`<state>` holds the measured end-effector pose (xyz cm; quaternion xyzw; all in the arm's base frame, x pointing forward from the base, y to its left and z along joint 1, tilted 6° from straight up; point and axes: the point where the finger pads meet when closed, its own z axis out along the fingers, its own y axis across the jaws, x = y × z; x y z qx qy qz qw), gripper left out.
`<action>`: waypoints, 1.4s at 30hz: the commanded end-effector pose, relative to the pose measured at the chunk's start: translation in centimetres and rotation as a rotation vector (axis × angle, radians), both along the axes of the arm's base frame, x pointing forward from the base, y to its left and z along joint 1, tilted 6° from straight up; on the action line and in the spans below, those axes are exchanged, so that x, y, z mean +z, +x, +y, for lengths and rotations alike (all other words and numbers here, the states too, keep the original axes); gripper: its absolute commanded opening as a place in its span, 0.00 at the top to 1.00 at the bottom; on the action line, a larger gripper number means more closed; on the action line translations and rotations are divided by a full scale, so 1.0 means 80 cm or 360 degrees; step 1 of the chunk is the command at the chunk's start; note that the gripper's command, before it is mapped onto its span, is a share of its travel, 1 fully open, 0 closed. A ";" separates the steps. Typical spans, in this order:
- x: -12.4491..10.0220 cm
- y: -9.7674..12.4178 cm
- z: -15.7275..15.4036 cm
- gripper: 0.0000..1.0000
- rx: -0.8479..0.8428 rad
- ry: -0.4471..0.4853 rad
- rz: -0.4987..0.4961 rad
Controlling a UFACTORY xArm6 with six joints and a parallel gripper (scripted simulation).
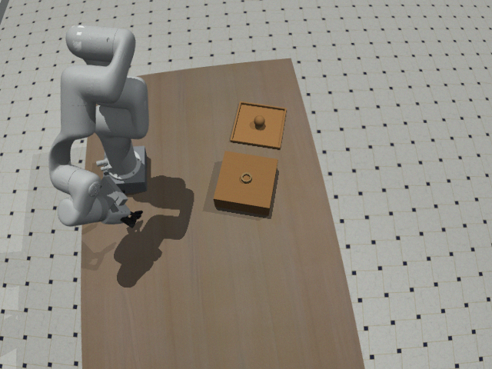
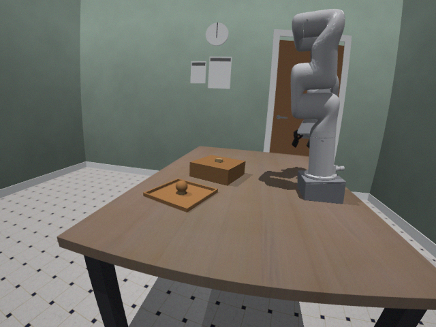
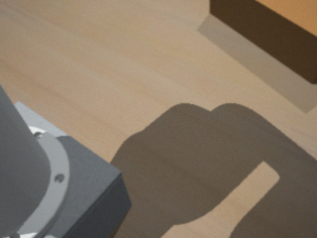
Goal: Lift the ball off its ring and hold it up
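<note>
A small brown ball [image 1: 259, 120] [image 2: 181, 185] stands in the middle of a shallow wooden tray [image 1: 274, 133] [image 2: 202, 194] at the far side of the table; what it rests on is too small to make out. My gripper [image 1: 133, 218] [image 2: 302, 140] is open and empty. It hangs above the table beside the arm's base, far from the ball. The fingers do not show in the wrist view, which looks down on bare table and the arm's shadow.
A closed wooden block [image 1: 234, 192] [image 2: 211, 173] [image 3: 277, 35] with a small ring [image 1: 241, 177] [image 2: 215, 160] on top stands between the tray and my gripper. The arm's grey base [image 1: 134, 181] [image 2: 320, 190] [image 3: 74, 198] is close by the gripper.
</note>
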<state>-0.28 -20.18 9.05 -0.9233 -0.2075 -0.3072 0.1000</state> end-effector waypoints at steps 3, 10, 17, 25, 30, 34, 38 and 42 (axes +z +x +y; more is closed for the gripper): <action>0.001 -0.001 -0.001 0.00 0.0000 -0.0005 0.0002; 0.002 0.003 -0.004 0.00 0.0003 0.0013 0.0026; 0.008 0.021 -0.016 0.00 0.0013 0.0083 0.0141; 0.020 0.057 -0.035 0.00 0.0017 0.0163 0.0344; 0.036 0.110 -0.049 0.00 -0.0002 0.0194 0.0579; 0.054 0.169 -0.052 0.00 -0.0047 0.0166 0.0783; 0.064 0.203 -0.048 0.00 -0.0083 0.0131 0.0879; 0.087 0.275 -0.027 0.00 -0.0179 0.0026 0.1035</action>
